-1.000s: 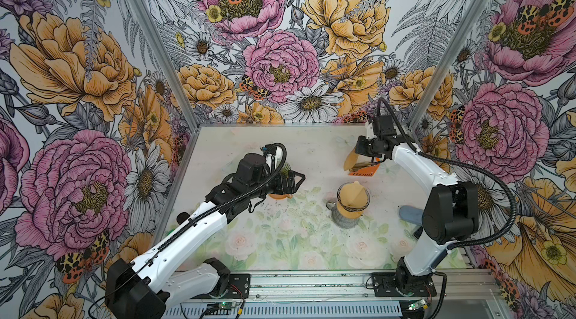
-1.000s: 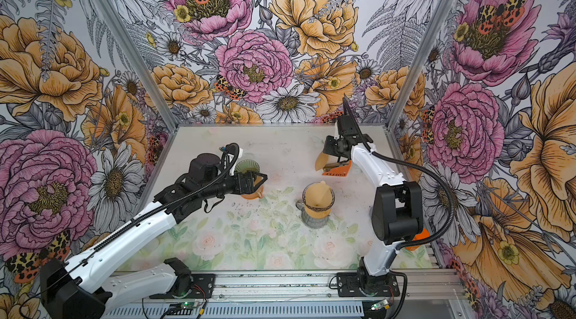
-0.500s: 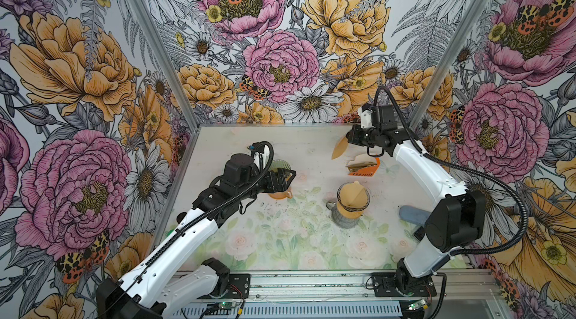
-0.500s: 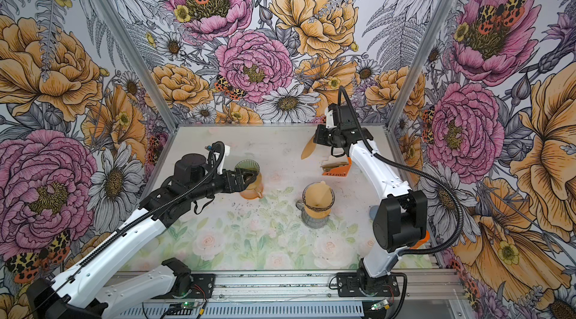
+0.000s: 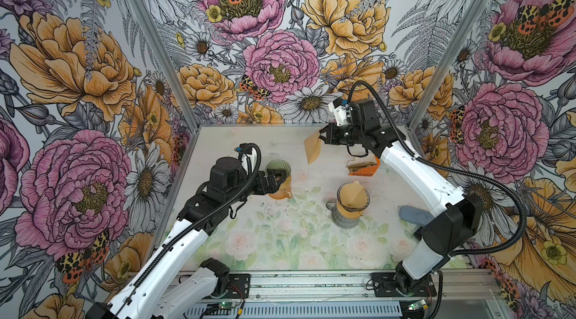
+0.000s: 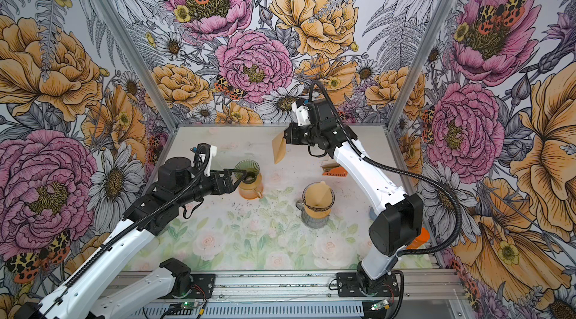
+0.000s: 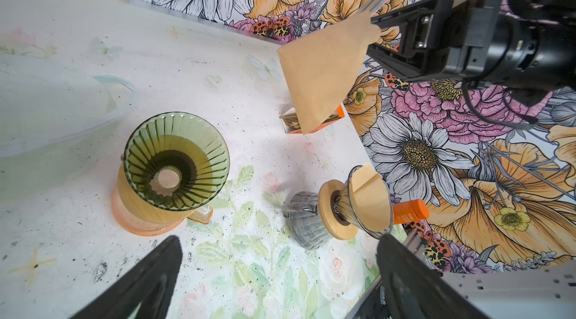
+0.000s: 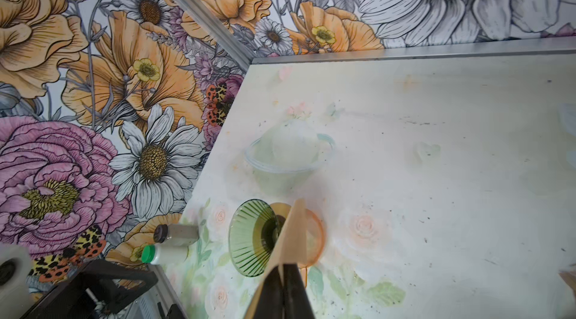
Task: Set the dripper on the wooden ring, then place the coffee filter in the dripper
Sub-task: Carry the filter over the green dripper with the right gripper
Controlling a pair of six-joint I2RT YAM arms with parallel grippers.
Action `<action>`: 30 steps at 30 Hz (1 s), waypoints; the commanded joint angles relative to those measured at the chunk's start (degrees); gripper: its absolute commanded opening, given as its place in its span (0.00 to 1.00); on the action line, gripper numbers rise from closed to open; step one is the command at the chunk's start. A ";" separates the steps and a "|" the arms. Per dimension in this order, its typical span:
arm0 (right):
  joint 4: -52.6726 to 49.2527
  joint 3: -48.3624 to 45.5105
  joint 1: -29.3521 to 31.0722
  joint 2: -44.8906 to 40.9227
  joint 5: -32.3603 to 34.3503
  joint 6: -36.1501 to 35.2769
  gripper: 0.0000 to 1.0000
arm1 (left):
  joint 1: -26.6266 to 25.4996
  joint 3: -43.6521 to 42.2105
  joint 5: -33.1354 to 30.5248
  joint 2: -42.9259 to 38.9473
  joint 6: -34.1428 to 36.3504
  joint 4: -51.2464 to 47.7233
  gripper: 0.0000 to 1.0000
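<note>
Right gripper [image 5: 324,137] clamped on coffee filter [image 5: 313,150] upper corner, apart from dripper [image 5: 277,165]. Paper judged light, limp, crease-prone; rim hold suits. Left gripper [image 7: 279,241] spread wide, near dripper.

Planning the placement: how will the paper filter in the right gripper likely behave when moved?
The filter hangs flat from one pinched edge in the right gripper, so probably light and limp. Folded shut, it may not open by itself inside the green dripper.

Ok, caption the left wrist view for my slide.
Right gripper pinches a coffee filter aloft; the empty green dripper stands on an orange glass server.
</note>
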 commanded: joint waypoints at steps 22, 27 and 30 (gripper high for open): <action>-6.91 11.08 11.13 13.94 2.37 1.06 0.05 | 3.23 -1.16 1.90 -2.28 0.65 -0.98 0.99; -7.25 11.06 11.14 15.27 2.43 1.37 0.06 | 3.23 -0.94 1.67 -1.24 0.74 -0.98 0.99; -7.19 11.04 11.22 15.68 2.58 1.48 0.07 | 3.06 -0.85 1.44 -0.71 0.57 -0.99 0.99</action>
